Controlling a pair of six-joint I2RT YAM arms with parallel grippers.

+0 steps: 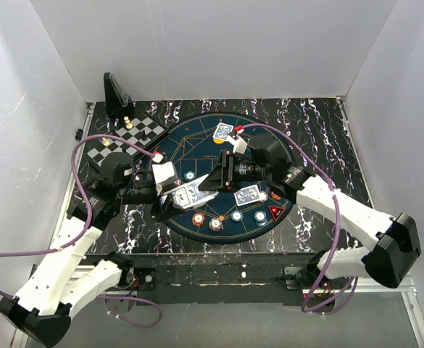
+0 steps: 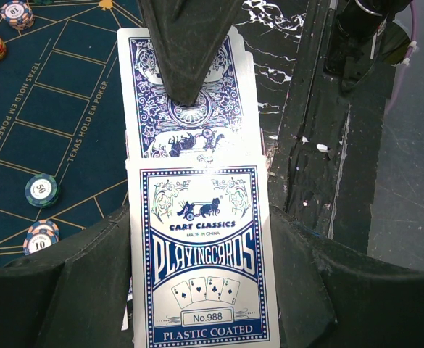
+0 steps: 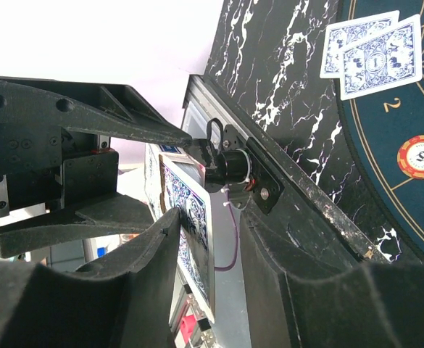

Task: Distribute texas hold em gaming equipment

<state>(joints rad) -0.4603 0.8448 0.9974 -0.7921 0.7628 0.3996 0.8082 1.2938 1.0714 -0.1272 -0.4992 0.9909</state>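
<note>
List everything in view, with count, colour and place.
round dark blue mat with gold lines: one, centre.
blue-and-white playing-card box: one, held over the mat's near left.
blue-backed playing cards: two pairs on the mat, far side and near right; several sticking out of the box.
round poker chips: about six, orange, white, teal, mat's near side.
red triangular marker: one, mat's near right.
black-and-white checkered board: one, far left, small pieces on it.
black stand: one, far-left corner.
left tool: black, shut on the box.
right tool: black, open around the sticking-out cards.
</note>
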